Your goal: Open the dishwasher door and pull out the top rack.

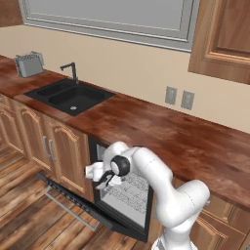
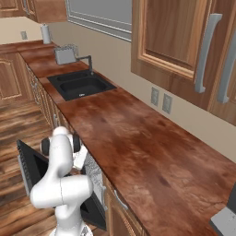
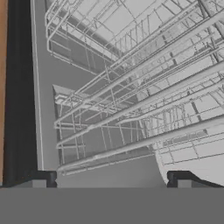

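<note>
I have the dishwasher door [image 1: 73, 202] dropped open — in the left base view it hangs out low over the wooden floor [image 1: 24, 219], its long grey handle [image 1: 68, 207] running along the outer edge. From the right base view the same door [image 2: 30, 170] shows as a dark panel swung out to the left of the arm.

The arm bends down in front of the opening under the counter [image 1: 161, 132], and the claw [image 1: 100, 178] sits at the mouth of the machine, just at the front of the rack. Its jaws stand wide apart; in the hand view I see the two dark fingertips [image 3: 41, 178] at the bottom, well separated, with nothing between them, so the claw [image 3: 109, 179] grips nothing.

The top rack [image 1: 129, 188] is inside the dishwasher — a silvery wire grid showing through the opening, right beside the claw. In the hand view the rack [image 3: 144, 92] is close ahead, its thin wires and long rails crossing at a slant. Whether the fingers touch any wire I cannot tell.

Along the counter to the left sit the black sink [image 1: 71, 95] with its dark tap [image 1: 72, 71] and, further on, a toaster [image 1: 28, 64]. Brown cabinet doors [image 1: 51, 146] stand just left of the dishwasher opening.
</note>
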Motion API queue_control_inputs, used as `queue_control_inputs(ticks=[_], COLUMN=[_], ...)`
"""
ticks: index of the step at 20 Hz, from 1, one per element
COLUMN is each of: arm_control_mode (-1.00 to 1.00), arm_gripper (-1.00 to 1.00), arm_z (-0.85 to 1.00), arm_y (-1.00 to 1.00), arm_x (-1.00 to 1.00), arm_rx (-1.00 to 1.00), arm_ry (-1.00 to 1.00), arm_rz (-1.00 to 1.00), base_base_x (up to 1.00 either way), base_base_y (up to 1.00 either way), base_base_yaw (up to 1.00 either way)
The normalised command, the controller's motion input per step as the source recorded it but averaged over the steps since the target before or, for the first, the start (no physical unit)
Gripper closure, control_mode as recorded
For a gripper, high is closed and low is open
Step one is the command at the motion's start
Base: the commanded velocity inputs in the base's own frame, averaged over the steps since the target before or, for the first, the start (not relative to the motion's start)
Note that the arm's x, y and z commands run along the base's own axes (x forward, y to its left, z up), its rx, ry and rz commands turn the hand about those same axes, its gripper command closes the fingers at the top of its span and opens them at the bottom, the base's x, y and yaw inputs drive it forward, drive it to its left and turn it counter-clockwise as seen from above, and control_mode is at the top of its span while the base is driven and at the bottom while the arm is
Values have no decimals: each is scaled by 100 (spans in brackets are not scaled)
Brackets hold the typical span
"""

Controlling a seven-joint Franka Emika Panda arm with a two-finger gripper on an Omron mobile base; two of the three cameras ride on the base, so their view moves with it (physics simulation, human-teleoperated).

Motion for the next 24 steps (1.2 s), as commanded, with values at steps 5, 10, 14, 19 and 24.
queue_control_inputs(ticks=[5, 10, 14, 19, 24], arm_control_mode=[-100, -100, -100, -100, -100], arm_gripper=[-100, -100, -100, -100, -100], arm_z=[-55, -34, -19, 2, 37], arm_y=[-15, -9, -5, -12, -38], arm_x=[71, 42, -35, -43, -6], arm_rx=[0, -1, -10, -8, 0], arm_ry=[-2, -15, -45, -49, -37], arm_rz=[0, 0, 0, 0, 0], base_base_x=[0, 0, 0, 0, 0], base_base_y=[0, 0, 0, 0, 0], base_base_yaw=[0, 0, 0, 0, 0])
